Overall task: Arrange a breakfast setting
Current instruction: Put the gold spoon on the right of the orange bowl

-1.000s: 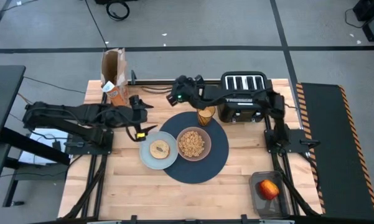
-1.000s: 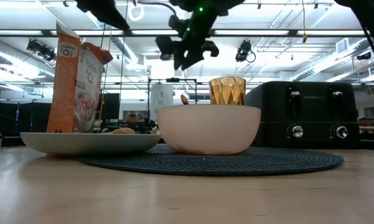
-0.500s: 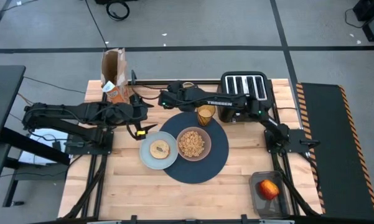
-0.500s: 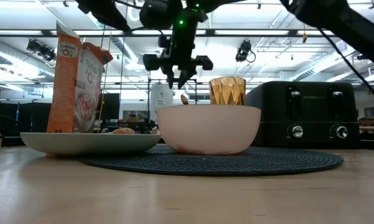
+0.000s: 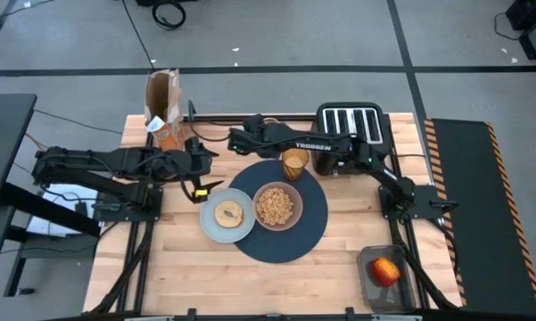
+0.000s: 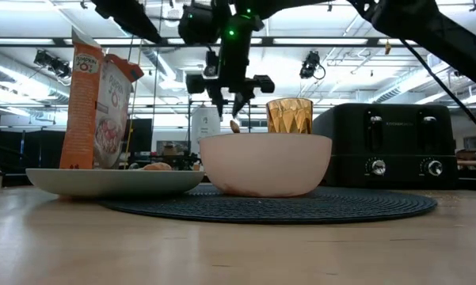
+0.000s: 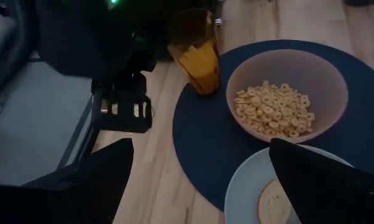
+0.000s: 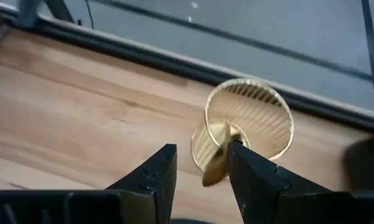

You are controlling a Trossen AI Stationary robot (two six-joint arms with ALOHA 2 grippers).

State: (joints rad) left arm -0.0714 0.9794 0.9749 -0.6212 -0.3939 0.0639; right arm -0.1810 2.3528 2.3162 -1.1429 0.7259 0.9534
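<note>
Right gripper (image 6: 228, 101) is up behind the bowl (image 6: 265, 162), fingers slanting down and parted. The gold spoon (image 8: 215, 163) sits in the gap between them. It leans against one finger with daylight on the other side, so this is a loose, released stance, not a pinch. From table level the spoon's tip peeks out just under the fingertips. Right behind it, a ribbed gold cup (image 8: 249, 121) rests on bare wood by the table's back rail, and the spoon seems to rise out of it.

The right arm is stretched long, reaching from its base on the right side across the front of the toaster (image 5: 348, 125) to the back centre of the table. Its wrist is just beyond the navy placemat (image 5: 308, 234).

Left gripper (image 5: 201, 171) hangs off to the left of the mat with its jaws spread wide and nothing in them. Its arm is held high and straight out from the left edge, near the cereal box (image 5: 163, 111).

And the setting itself: the bowl is on the mat with cereal (image 5: 276, 205) in it. The pale plate (image 5: 210, 227) overlaps the mat's left edge and touches the bowl, with the bagel (image 5: 228, 213) on top. The amber tumbler (image 5: 294, 163) stands upright on the mat's back edge, beside the toaster. The red apple (image 5: 384, 270) is well apart, in a dark tray (image 5: 372, 290) at the front right corner.
</note>
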